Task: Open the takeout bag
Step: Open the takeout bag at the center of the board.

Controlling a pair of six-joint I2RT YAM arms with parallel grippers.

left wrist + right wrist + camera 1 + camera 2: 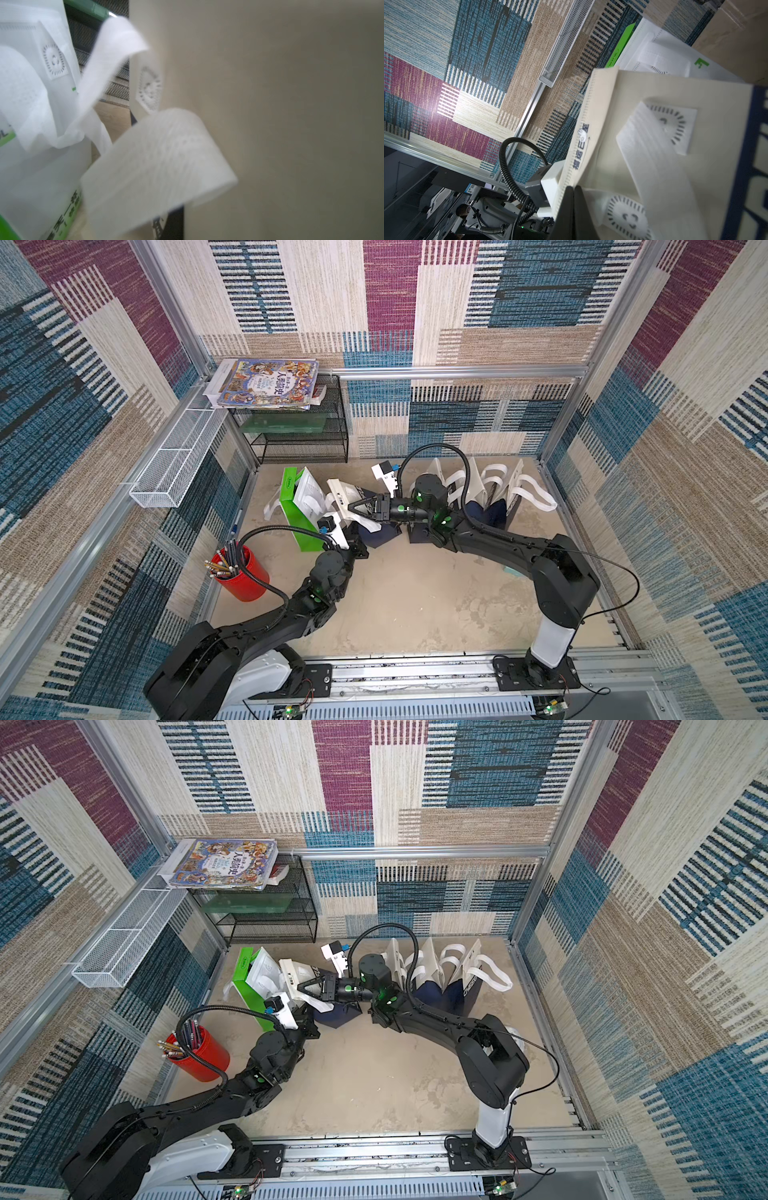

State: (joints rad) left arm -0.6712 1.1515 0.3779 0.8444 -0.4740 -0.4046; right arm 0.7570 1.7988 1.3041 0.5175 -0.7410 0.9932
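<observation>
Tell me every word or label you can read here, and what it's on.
"人类简史", seemingly: book cover; its small print is unreadable.
Cream takeout bag rim: Chinese characters, too blurred to read.
Green bag: logo too small to read.

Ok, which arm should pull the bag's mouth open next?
Left, probably. The right gripper is shut on the rim of the bag, anchoring it. The left arm is right beside that rim, its camera filled by the bag's side and a handle, so it could pull the mouth apart.
</observation>
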